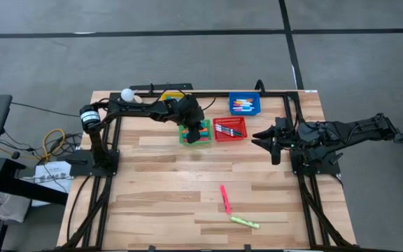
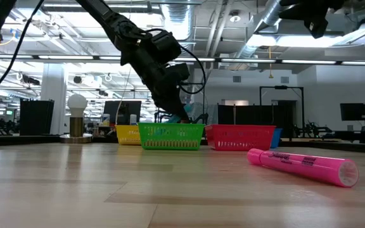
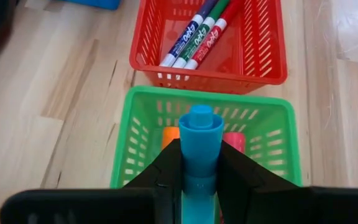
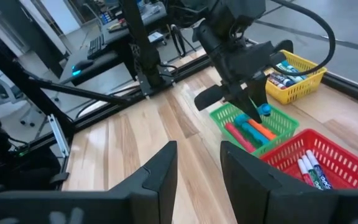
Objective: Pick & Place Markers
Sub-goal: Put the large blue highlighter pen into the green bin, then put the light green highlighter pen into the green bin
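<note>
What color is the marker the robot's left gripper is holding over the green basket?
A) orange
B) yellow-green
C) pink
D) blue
D: the left gripper is shut on a blue marker, held right above the green basket, as the left wrist view shows.

Overhead, table-level and both wrist views share the green basket (image 1: 195, 134).
</note>
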